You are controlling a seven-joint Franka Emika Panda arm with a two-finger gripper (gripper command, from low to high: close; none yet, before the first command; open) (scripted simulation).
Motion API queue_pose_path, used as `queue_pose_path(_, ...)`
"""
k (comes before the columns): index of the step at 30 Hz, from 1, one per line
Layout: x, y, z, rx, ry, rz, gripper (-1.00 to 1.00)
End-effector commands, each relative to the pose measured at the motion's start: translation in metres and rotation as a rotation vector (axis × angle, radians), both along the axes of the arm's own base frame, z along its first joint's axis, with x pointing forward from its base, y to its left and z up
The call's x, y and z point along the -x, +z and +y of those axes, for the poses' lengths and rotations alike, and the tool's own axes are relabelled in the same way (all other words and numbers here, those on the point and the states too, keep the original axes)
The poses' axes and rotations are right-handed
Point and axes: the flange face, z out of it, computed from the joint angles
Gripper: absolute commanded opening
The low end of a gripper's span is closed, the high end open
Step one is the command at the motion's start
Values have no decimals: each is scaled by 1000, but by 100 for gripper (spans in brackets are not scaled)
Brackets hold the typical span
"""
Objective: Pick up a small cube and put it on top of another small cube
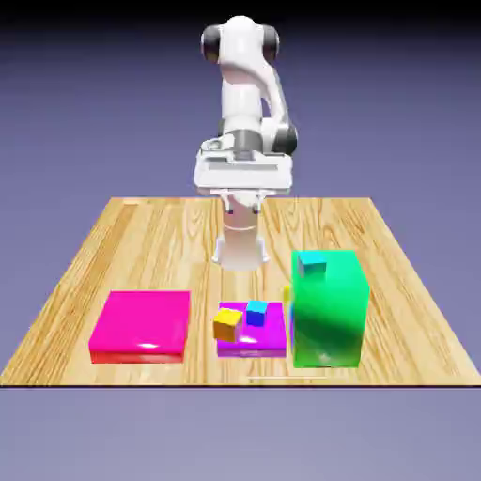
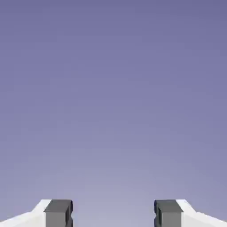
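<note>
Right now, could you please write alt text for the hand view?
The hand is open and holds nothing: its two grey fingertips stand apart at the bottom edge. Everything else is plain blue-violet backdrop; no table or cubes appear.

The arm (image 1: 246, 89) is glossy white with rounded links and dark grey joint bands — the fingertips (image 2: 57, 212) are blocky, dark grey.

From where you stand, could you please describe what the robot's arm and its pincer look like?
The arm is glossy white, built of rounded segments with dark grey bands at the joints. The hand is a wide white block with a grey top edge. In the hand view the pincer shows two white fingers ending in small, square dark grey fingertips. No cables or markings show.
</note>
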Motion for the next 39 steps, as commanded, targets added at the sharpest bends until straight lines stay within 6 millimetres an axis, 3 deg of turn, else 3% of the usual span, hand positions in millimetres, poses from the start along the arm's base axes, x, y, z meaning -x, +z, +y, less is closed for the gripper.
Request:
queue_pose_path(1,0,-7,8,-4,24,16,0)
queue_pose_path(13,35,-55,104,-28,303,74,0)
queue_pose_path(26,113,-110,174,8,561,132,0)
queue_pose_path(32,157,-154,183,68,666,217,0)
queue_pose_path(39,181,-243,138,188,665,509,0)
